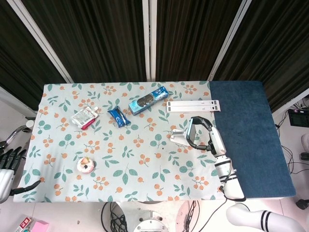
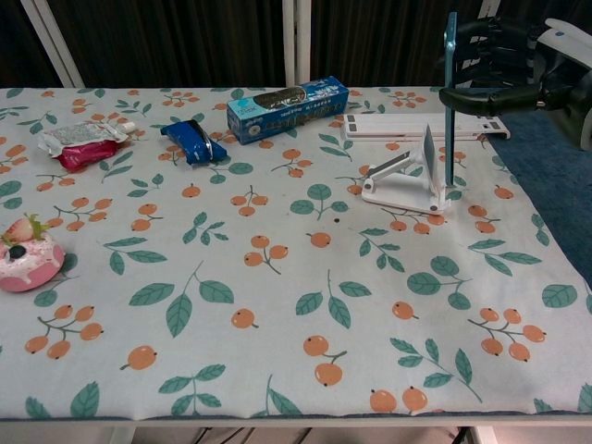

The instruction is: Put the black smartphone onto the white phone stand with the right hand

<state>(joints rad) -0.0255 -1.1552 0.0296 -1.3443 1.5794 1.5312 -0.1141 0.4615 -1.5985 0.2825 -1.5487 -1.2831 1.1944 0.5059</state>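
Note:
My right hand (image 2: 499,65) grips the black smartphone (image 2: 450,102), which hangs upright and edge-on in the chest view. Its lower edge sits just right of the white phone stand (image 2: 407,178), close to the stand's raised back plate. From the head view the phone (image 1: 191,132) and right hand (image 1: 205,133) hover over the right side of the stand (image 1: 179,137). Whether the phone touches the stand cannot be told. My left hand (image 1: 7,166) hangs off the table's left edge, fingers apart, holding nothing.
A white flat bar (image 2: 421,127) lies behind the stand. A blue box (image 2: 287,108), a blue packet (image 2: 191,141), a red-and-silver pouch (image 2: 81,143) and a pink doughnut (image 2: 26,257) lie on the floral cloth. A dark blue mat (image 1: 251,130) covers the table's right end.

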